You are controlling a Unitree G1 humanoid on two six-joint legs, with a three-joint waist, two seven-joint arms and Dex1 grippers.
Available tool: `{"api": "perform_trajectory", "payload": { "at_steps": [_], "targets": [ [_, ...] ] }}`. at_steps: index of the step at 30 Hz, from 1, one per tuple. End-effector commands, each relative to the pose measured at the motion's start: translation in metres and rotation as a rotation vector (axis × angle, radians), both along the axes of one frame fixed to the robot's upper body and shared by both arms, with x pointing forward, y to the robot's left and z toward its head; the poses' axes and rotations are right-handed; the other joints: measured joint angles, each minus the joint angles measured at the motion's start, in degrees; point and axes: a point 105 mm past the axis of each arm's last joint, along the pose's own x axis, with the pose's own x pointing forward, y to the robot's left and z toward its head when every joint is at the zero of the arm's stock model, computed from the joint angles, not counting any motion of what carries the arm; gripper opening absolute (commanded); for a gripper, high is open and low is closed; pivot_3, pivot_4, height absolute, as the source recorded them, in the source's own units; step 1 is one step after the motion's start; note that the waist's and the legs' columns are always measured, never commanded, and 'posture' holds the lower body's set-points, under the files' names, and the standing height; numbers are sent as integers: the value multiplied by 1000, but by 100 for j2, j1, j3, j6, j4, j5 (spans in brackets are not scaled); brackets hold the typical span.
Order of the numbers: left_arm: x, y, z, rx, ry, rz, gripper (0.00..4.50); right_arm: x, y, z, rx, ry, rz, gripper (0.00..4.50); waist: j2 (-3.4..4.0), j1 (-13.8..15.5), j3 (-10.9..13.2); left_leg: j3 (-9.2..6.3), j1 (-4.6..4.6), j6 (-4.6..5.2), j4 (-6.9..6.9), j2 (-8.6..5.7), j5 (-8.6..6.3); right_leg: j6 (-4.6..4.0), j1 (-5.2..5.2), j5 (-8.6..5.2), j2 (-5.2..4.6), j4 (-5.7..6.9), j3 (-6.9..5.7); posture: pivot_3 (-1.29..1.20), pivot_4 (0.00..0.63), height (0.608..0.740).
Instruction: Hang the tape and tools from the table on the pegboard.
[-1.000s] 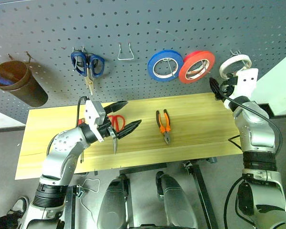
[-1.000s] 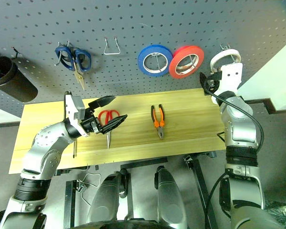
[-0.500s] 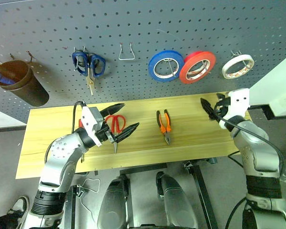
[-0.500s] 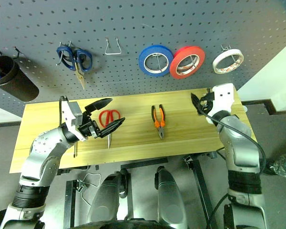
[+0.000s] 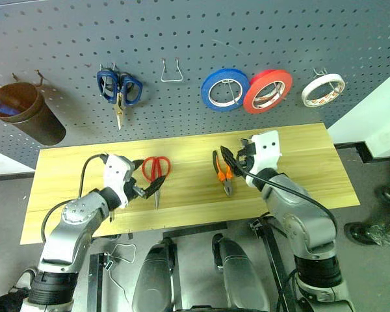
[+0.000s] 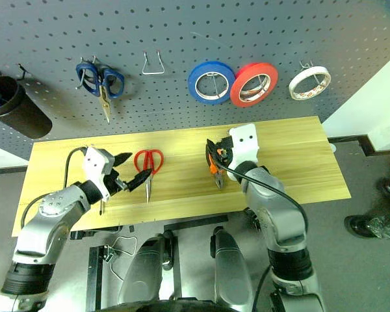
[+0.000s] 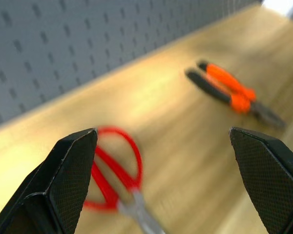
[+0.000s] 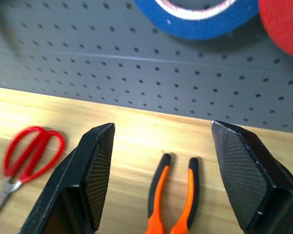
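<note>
A long counter (image 5: 299, 175) of light yellowish wood with visible grain stands against a large dark grey pegboard (image 5: 247, 32) perforated with a regular grid of small holes. On the board's right side a thin cream roll of tape (image 5: 323, 90) with faint reddish marks hangs on a metal hook, right of a red roll of tape (image 5: 268, 91) and a blue roll of tape (image 5: 225, 89), which overlap slightly. Farther left an empty bent wire hook (image 5: 171, 71) sits beside blue-handled scissors (image 5: 119, 90) hanging blades down, and a dark brown cup (image 5: 27, 114) hangs at the far left.

On the counter, left of centre, lie red-handled scissors (image 5: 155, 175), handles toward the board and blades pointing to the near edge. Near the centre lie pliers with orange-and-black handles (image 5: 223, 171), handles toward the board, nose toward the near edge.

The left tool (image 5: 146, 178) hovers just left of the red-handled scissors, its two black fingers spread wide and holding nothing; one fingertip (image 7: 71, 168) frames the scissors in the left wrist view. The right tool (image 5: 234, 164) is over the pliers, fingers apart and empty, though whether a tip touches the handles is hard to judge. A thin dark object, possibly a screwdriver, lies by the left arm.
</note>
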Motion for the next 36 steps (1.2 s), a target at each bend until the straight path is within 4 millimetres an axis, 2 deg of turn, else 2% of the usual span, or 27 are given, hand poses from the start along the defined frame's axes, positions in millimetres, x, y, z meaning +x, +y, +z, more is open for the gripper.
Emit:
{"api": "perform_trajectory", "payload": {
  "at_steps": [1,4,7,13,19,25,28,30,36],
  "targets": [
    [-17,-8,2,26,1,-63,4500,1,8,-6,-27,34,-11,3273,1,-2,1,0,0,0,0,1,0,0,-1,0,1,1,0,19,371,712],
    [-31,-10,-3,36,40,-111,4500,4,12,-23,-71,128,-27,3273,6,-21,6,2,1,0,-1,3,0,-2,-2,-1,1,1,2,16,380,712],
    [-36,-12,-3,25,62,-135,4500,2,21,-41,-140,242,21,3273,7,-16,15,2,0,1,-2,4,0,-4,-6,-2,1,0,2,9,395,712],
    [-35,-13,0,18,59,-141,4500,-2,31,-52,-127,384,105,3273,10,-18,28,2,-1,3,-4,4,-2,-19,-6,-12,0,-4,3,5,401,712],
    [-36,-16,0,10,57,-142,4500,4,41,-52,-155,392,153,3273,6,-68,46,3,-2,4,-10,4,-2,-17,-10,-11,1,-6,4,9,401,712],
    [-38,-17,-1,9,60,-139,4500,9,39,-47,-158,371,127,3273,0,-146,59,1,-12,7,-17,4,-4,-2,-18,-6,0,-15,5,7,402,712],
    [-39,-17,-2,8,61,-138,4500,11,37,-39,-142,352,101,3821,-1,-146,66,2,-12,7,-21,4,-4,-2,-23,-6,0,-15,8,6,401,712],
    [-39,-17,-2,8,62,-138,4500,12,37,-36,-136,347,86,4450,-1,-145,69,1,-12,7,-26,4,-4,-2,-26,-6,0,-15,10,5,402,712],
    [-38,-18,-3,10,66,-139,4500,15,46,-32,-116,367,49,4479,-1,-152,76,4,-12,7,-44,4,-4,-2,-35,-6,0,-23,20,2,406,712]
  ]
}}
